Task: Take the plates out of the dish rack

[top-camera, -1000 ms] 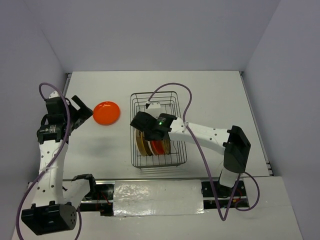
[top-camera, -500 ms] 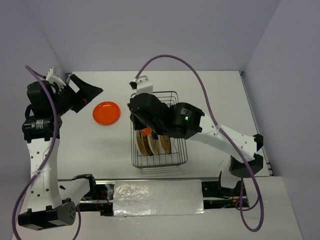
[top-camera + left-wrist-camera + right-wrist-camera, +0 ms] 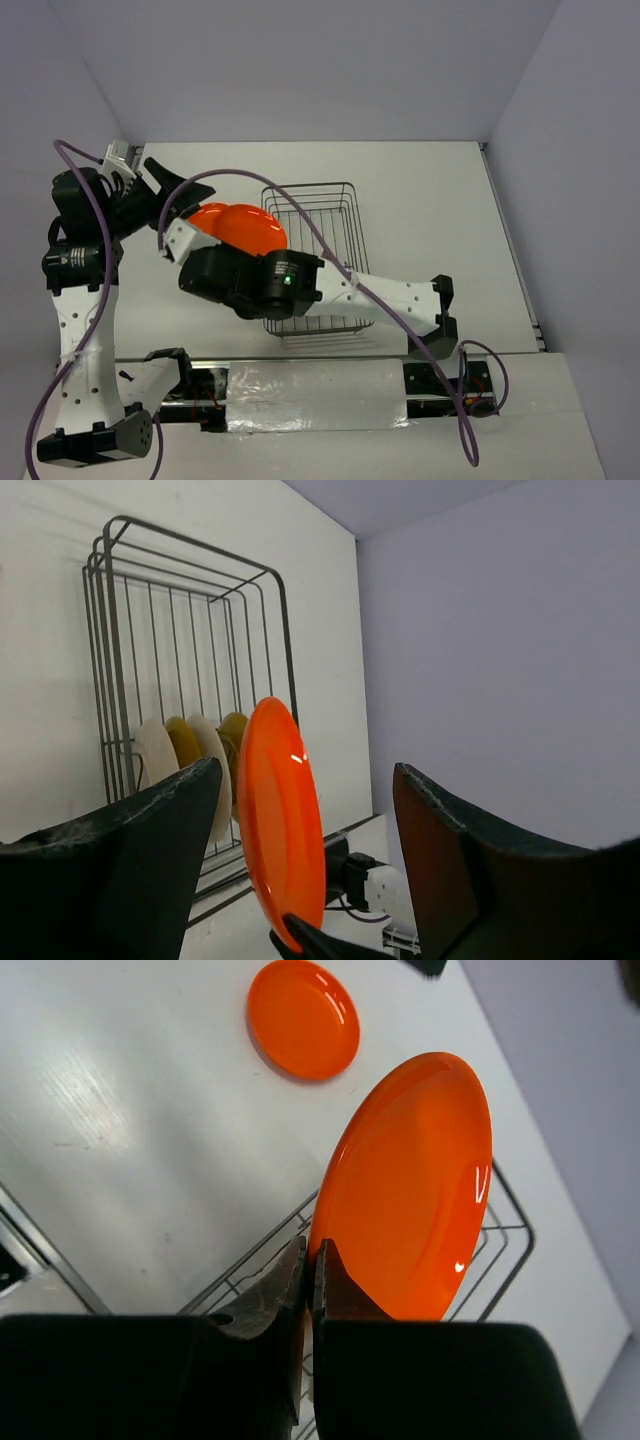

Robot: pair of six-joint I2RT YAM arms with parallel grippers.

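**Inspector:** Jaws?
**Assessor:** Right gripper (image 3: 312, 1255) is clamped on the rim of an orange plate (image 3: 410, 1190), held on edge over the left side of the dish rack (image 3: 345, 200). Left gripper (image 3: 302, 772) gapes wide, facing it and not touching.
**Inspector:** Hazard?
**Assessor:** It is a thin rim pinch. A swing could pivot the plate loose onto the flat plate (image 3: 303, 1018) left of the rack.
**Inspector:** Views?
**Assessor:** Only the left wrist shows the four racked plates (image 3: 185, 742). Overhead, the arm hides them.

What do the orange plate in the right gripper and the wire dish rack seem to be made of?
The orange plate: probably plastic, glossy; uniform colour with sharp light glints. The dish rack: likely metal wire, dull silver-grey; thin bent rods forming a grid.
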